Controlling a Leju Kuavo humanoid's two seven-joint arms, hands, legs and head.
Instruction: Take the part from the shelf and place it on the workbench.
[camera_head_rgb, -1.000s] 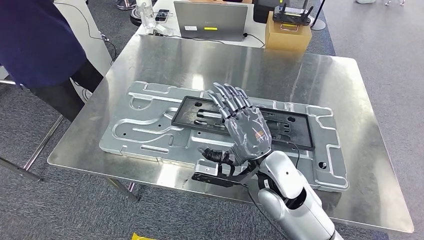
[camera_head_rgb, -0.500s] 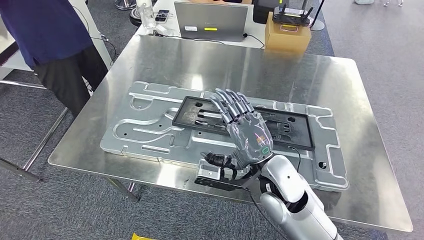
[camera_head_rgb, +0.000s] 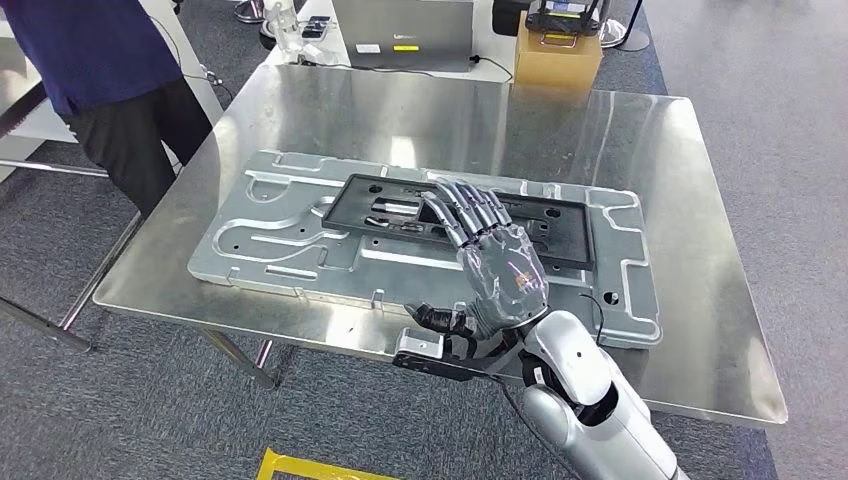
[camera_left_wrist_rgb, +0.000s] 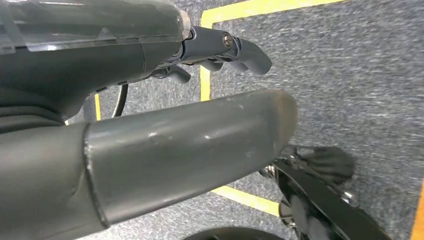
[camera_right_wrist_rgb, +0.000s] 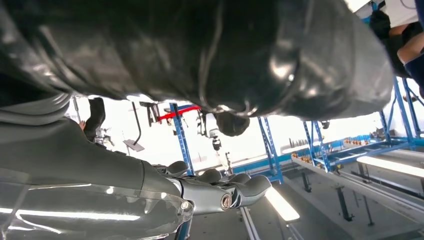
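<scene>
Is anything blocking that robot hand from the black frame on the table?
Nothing visible does. The right hand, fingers spread, is held up short of the black rectangular plastic frame, which lies on the stamped silver metal panel.

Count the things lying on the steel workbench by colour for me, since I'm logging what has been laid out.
Silver: 1, the stamped metal panel
Black: 1, the rectangular frame part, lying on top of the panel
Total: 2 on the workbench
</scene>
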